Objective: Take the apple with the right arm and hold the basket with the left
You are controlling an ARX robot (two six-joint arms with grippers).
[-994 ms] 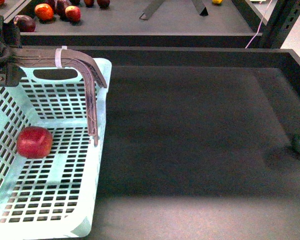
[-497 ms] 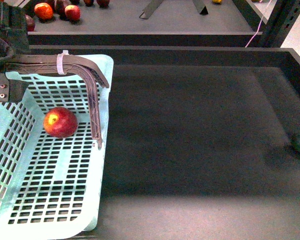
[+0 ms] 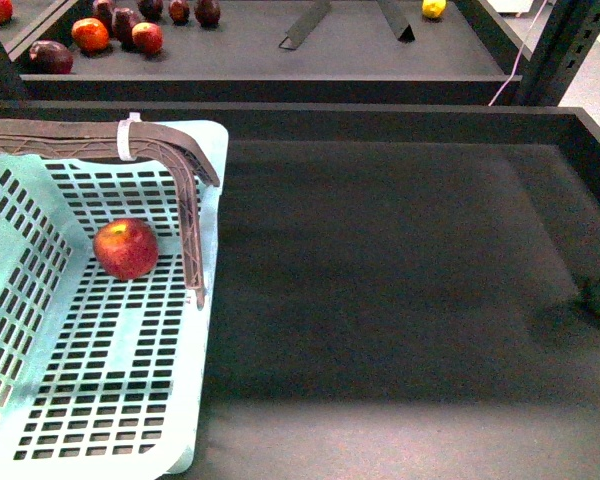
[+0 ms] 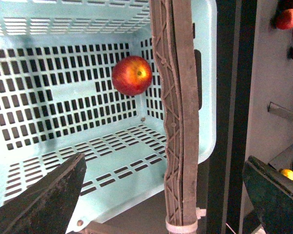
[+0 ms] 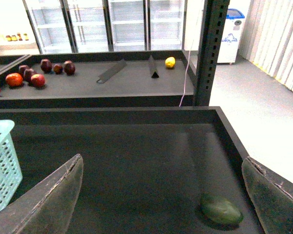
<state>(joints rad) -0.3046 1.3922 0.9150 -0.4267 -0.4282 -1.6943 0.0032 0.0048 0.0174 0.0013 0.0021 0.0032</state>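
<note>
Black table point(image 3: 400, 300): holding the blue basket point(image 3: 100, 420).
Room: glass fridges point(image 5: 112, 24) standing behind.
Apple point(image 3: 126, 248): sitting farther back and to the right than before.
Left gripper point(image 4: 161, 195): fingers apart.
Right gripper point(image 5: 161, 195): fingers apart.

Only fingertips show: the left gripper point(image 4: 166, 200) has two dark, wedge-shaped fingers with scuffed grey faces in the lower corners, and the right gripper point(image 5: 161, 200) has similar worn, dusty dark fingers.
</note>
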